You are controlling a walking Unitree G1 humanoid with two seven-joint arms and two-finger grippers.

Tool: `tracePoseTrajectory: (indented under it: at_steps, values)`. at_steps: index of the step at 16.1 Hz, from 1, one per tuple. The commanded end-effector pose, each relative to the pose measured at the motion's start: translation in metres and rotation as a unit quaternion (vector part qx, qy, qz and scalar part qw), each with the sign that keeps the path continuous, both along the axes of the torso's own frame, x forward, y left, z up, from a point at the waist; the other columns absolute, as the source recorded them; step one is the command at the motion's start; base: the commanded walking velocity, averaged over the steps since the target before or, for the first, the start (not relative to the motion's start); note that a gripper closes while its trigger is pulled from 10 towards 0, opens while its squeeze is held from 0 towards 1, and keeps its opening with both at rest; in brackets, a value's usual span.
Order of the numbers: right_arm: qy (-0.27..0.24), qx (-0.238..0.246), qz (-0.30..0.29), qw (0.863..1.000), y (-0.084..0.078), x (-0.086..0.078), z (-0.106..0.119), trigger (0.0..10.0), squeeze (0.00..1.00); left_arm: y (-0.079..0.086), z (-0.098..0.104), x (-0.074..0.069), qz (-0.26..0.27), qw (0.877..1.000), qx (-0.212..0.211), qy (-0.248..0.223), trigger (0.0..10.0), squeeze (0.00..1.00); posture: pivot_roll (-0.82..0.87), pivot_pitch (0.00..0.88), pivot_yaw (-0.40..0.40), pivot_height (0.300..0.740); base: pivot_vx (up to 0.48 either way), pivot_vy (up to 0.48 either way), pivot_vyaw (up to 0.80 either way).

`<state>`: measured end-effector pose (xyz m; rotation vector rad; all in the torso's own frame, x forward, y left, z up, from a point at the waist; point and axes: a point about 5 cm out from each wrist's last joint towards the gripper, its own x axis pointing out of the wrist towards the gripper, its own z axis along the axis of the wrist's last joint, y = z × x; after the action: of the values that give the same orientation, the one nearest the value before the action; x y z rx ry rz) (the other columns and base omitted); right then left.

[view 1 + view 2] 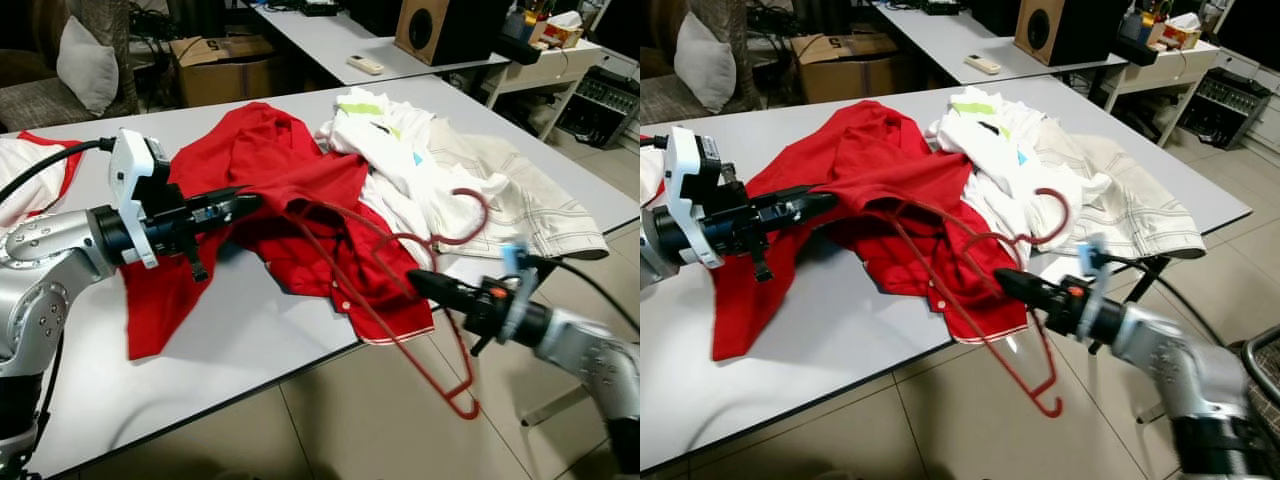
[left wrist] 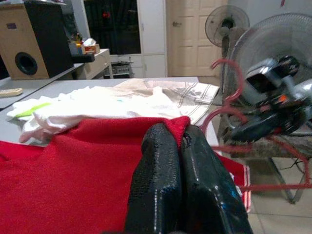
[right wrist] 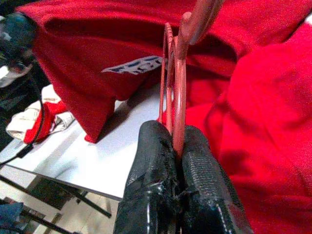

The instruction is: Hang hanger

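Item: red hanger [image 1: 400, 330]. A thin red wire frame with a thicker hook [image 1: 468, 215] curling over the white clothes. One end of the frame runs under the red shirt [image 1: 290, 200]; the other corner hangs off the front edge of the table [image 1: 220, 350], over the tiled floor [image 1: 380, 430].

Item: my right gripper [image 1: 425, 283]. Reaches in from the right at the table's front edge. Fingers [image 3: 200, 170] closed on the hanger's wire, which passes up between them in the right wrist view; red cloth lies just beside the pinch.

Item: my left gripper [image 1: 245, 203]. Extended over the table from the left, tips at the upper edge of the red shirt. Fingers [image 2: 161, 175] pressed together with a fold of the red fabric caught between their tips.

Item: red shirt. Spread crumpled across the middle of the table, its lower hem near the front edge, partly lifted where I hold it.

Item: pile of white clothes [image 1: 400, 150]. Lies to the right of the red shirt, touching it, with a cream striped garment [image 1: 530, 200] spread beyond toward the table's right end.

Item: red-and-white garment [image 1: 30, 170]. At the table's far left edge.

Item: background. Cardboard box [image 1: 215, 65], grey cushion [image 1: 85, 65], a second table with a remote control [image 1: 365, 64], a speaker [image 1: 425, 28]; two standing fans [image 2: 273, 53] in the left wrist view.
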<state>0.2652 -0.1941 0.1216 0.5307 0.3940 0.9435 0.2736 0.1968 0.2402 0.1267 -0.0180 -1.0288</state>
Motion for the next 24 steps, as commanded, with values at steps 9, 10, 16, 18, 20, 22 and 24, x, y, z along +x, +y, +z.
tracePoseTrajectory:
  at_steps: [9,10,16,18,20,22,24]
  values:
    - [0.077,0.067,-0.118,0.988,0.026,0.035,-0.014,10.0,0.00,-0.008,0.009,-0.016,-0.034,0.999,-0.001,0.014,0.0,0.00,-0.01,0.000,-0.067,0.740,0.000,0.000,0.00]
    - [0.095,0.081,-0.135,0.983,0.025,0.039,-0.015,10.0,0.00,-0.008,0.006,-0.017,-0.032,0.999,0.007,0.020,0.0,0.00,0.00,0.000,-0.073,0.740,0.000,0.000,0.00]
    - [0.158,0.224,-0.187,0.943,0.030,0.053,0.000,10.0,0.00,0.002,-0.023,-0.018,0.018,0.995,0.093,0.032,0.0,0.00,0.01,0.000,-0.090,0.740,0.000,0.000,0.00]
    - [0.176,0.294,-0.217,0.914,0.035,0.068,0.011,10.0,0.00,-0.010,-0.032,-0.027,-0.025,0.994,0.088,0.060,0.0,0.00,0.00,0.000,-0.083,0.740,0.000,0.000,0.00]
    - [0.190,0.341,-0.229,0.892,0.043,0.083,0.022,10.0,0.00,-0.021,-0.035,-0.034,-0.060,0.992,0.088,0.071,0.0,0.00,0.00,0.000,-0.077,0.740,0.000,0.000,0.00]
    - [0.204,0.365,-0.233,0.878,0.053,0.093,0.031,10.0,0.00,-0.028,-0.034,-0.034,-0.073,0.992,0.089,0.059,0.0,0.00,0.01,0.000,-0.079,0.740,0.000,0.000,0.00]
    - [0.215,0.387,-0.236,0.865,0.061,0.101,0.037,10.0,0.00,-0.031,-0.037,-0.036,-0.086,0.989,0.101,0.061,0.0,0.00,0.02,0.000,-0.080,0.740,0.000,0.000,0.00]
